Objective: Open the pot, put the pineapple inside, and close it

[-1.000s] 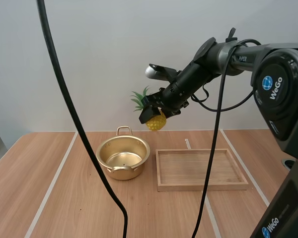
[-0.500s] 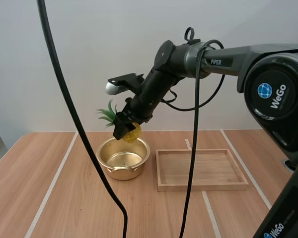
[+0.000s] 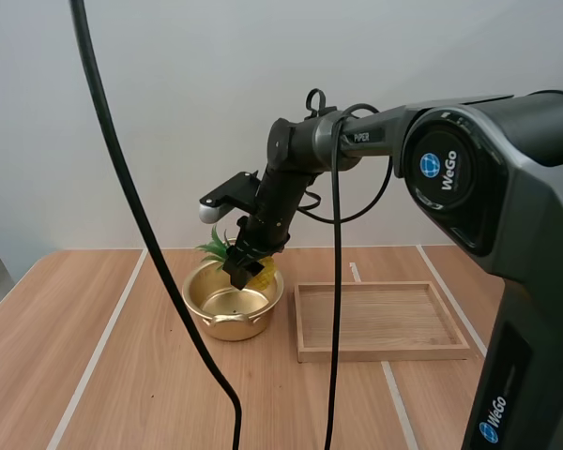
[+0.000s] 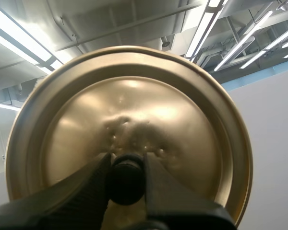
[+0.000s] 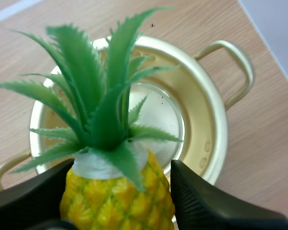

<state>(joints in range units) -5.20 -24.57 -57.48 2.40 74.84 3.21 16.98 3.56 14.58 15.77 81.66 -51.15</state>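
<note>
Judging by how things lie, we are about midway. The pot stands open on the table below our right gripper. The lid is off and held up in our left gripper, and the pineapple is not yet inside. What is left, we reckon, is to lower the fruit, let go, and set the lid back on.

The right fingers stand fairly wide, clamped on the pineapple's yellow body from both sides. Its leaves point out past the tips, and it hangs over the pot's mouth, close above the rim. The left fingers are narrow, pinching the lid's black knob between them, with the lid's gold face just beyond the tips.
</note>
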